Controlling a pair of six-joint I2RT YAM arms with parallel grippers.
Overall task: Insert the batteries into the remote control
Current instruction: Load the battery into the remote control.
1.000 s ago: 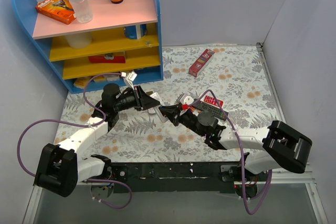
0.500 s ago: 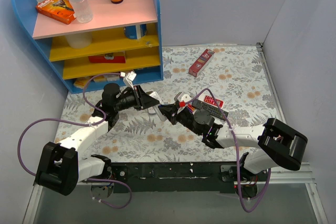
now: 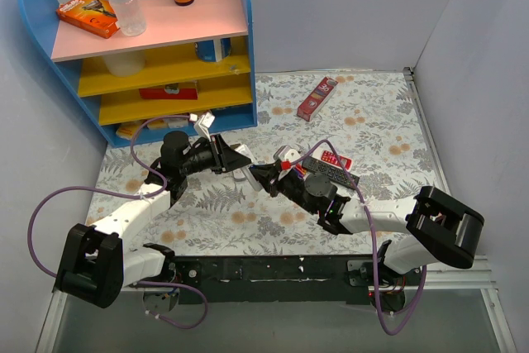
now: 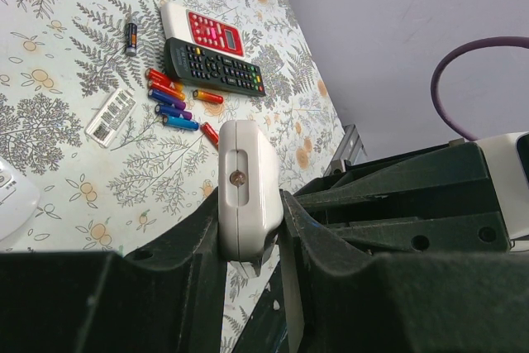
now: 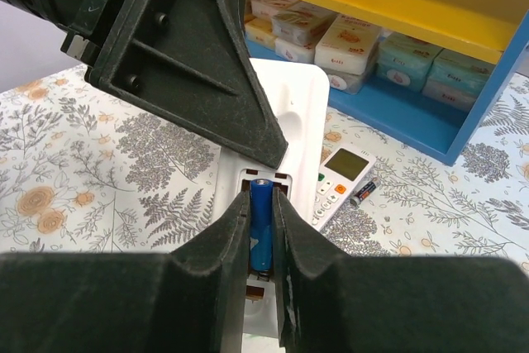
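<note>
My left gripper is shut on the white remote control and holds it above the table. In the right wrist view the remote lies back up with its battery bay open. My right gripper is shut on a blue battery, which sits lengthwise in the bay against the spring. In the top view the left gripper and the right gripper meet at the remote. Several loose red and blue batteries lie on the table.
A black remote and a red-and-white remote lie beyond the loose batteries. A labelled battery cover lies beside them. Another white remote with a screen and a dark battery lie before the blue shelf. A red box lies behind.
My right gripper has stayed with the blue battery at the remote held by my left gripper. The left arm has stayed still.
</note>
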